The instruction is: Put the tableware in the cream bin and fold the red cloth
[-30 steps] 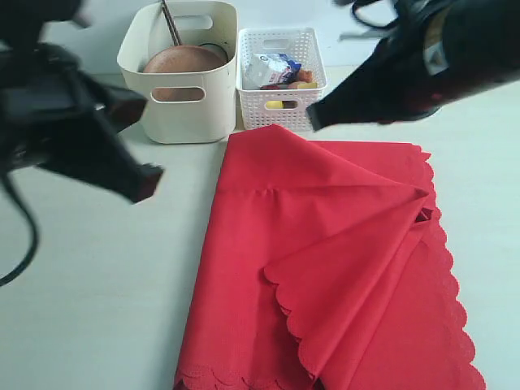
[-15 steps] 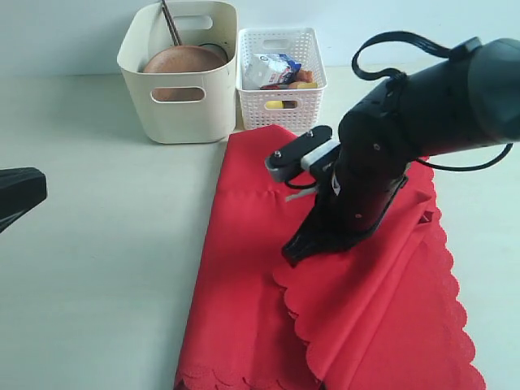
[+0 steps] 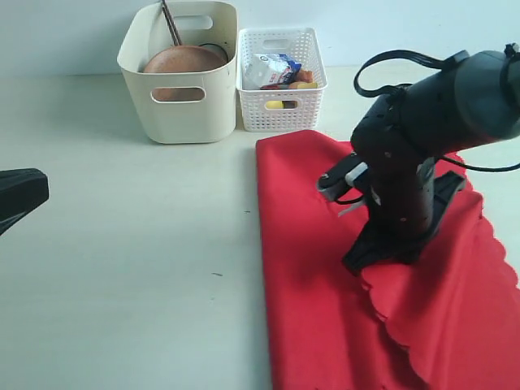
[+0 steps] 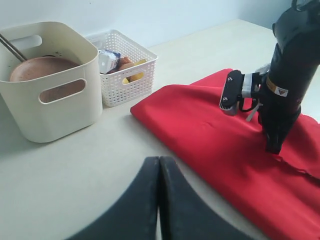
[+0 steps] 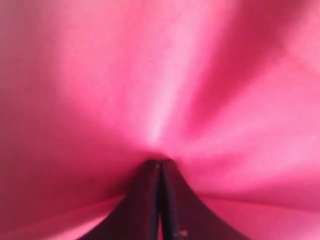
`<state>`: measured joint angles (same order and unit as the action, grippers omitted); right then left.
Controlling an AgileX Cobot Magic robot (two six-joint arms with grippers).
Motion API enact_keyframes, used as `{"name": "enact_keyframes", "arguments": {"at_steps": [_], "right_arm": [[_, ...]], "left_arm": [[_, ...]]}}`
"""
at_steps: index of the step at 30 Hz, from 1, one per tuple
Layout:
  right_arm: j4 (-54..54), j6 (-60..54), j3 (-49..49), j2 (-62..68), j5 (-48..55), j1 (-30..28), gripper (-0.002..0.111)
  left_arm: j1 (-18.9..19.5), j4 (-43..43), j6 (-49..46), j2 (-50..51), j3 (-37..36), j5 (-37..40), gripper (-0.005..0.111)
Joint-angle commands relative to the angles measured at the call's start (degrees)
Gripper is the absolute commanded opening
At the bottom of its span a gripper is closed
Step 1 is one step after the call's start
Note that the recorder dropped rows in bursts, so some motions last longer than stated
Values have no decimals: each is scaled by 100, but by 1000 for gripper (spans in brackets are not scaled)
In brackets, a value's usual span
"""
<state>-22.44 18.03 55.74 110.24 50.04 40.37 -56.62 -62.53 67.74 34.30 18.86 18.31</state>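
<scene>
The red cloth (image 3: 309,244) lies on the table's right half, folded over, with its scalloped edge toward the front right. My right gripper (image 3: 354,263) is shut and points straight down, its tips pressed into the cloth (image 5: 160,75), which puckers around them; nothing shows between the jaws. The cream bin (image 3: 187,118) stands at the back. It holds the brown plate (image 3: 183,58) and the chopsticks (image 3: 171,24); other tableware is hidden. My left gripper (image 4: 159,161) is shut and empty, hovering over bare table at the far left (image 3: 32,195).
A white lattice basket (image 3: 280,106) with a snack bag (image 3: 272,69) and other food stands right of the bin, just behind the cloth's far edge. Bare table (image 3: 146,268) spreads between the left gripper and the cloth.
The right arm came down onto the cloth, and the cloth has slid to the right under its shut tips. The left arm drew back to the left edge and then stayed still.
</scene>
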Motion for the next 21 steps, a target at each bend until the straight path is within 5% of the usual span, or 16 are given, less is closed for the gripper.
{"name": "enact_keyframes", "arguments": {"at_steps": [1,12,21], "right_arm": [[-111,112,-48,239,366,-669,0],[-685,162,80,372,110,-2032,0],[83,-284,509,-1017,-61,-2120,0]], "left_arm": [[10,-14,44,-21,-24,-50,1],[10,46,44,-21,-24,-61,1],[10,58,44,-21,-24,-49,1]]}}
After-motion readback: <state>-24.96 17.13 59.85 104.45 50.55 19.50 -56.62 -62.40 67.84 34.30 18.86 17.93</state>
